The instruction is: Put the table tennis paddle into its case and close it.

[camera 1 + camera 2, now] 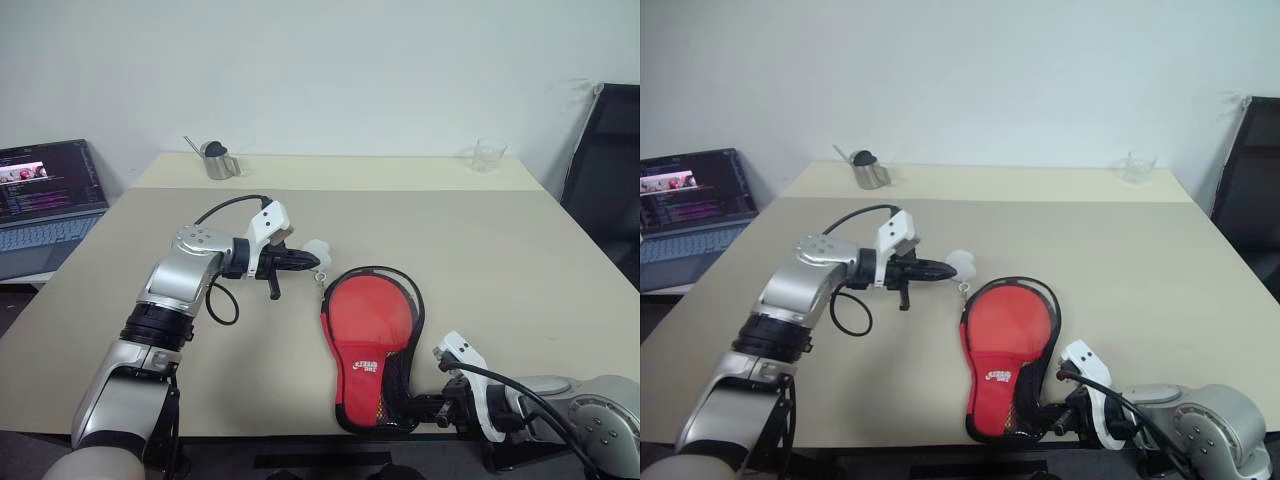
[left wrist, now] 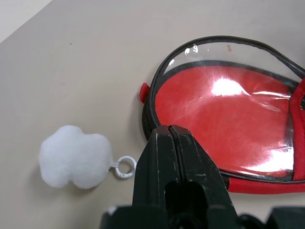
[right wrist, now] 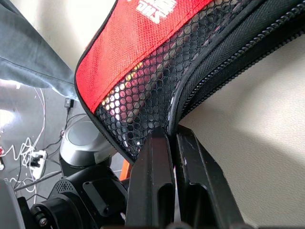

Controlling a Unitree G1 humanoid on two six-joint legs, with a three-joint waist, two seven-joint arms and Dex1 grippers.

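**Mia:** What else is on the table (image 1: 520, 260)?

**Ben:** A little metal cup (image 1: 216, 160) with something dark in it stands far back at about eleven o'clock. A clear glass (image 1: 488, 154) stands far back at about one o'clock. A laptop (image 1: 47, 205) sits off the table at nine o'clock, its screen lit. A black chair (image 1: 608, 180) is at three o'clock.

**Mia:** Is anything in the way?

**Ben:** A white fluffy ball (image 2: 75, 155) with a small ring (image 2: 125, 167) lies just beside the case (image 1: 372, 345), at its ten o'clock. It sits right by the left gripper (image 1: 316, 261).

**Mia:** Where is the case?

**Ben:** On the table, near the front edge, a bit right of the middle. Its round end points to twelve o'clock. Its narrow end reaches right up to the front edge at six o'clock.

**Mia:** And the paddle (image 2: 224, 119)?

**Ben:** Inside the case. You can see its red face through the clear window.

**Mia:** What is the left gripper doing?

**Ben:** Its two black fingers (image 2: 157, 162) are pressed together. It hangs over the table at the case's ten o'clock. It does not hold the zip or anything else.

**Mia:** And the right gripper (image 3: 172, 138)?

**Ben:** It is at the narrow end, at about five o'clock. Its fingers pinch the case's black rim, next to the mesh part.
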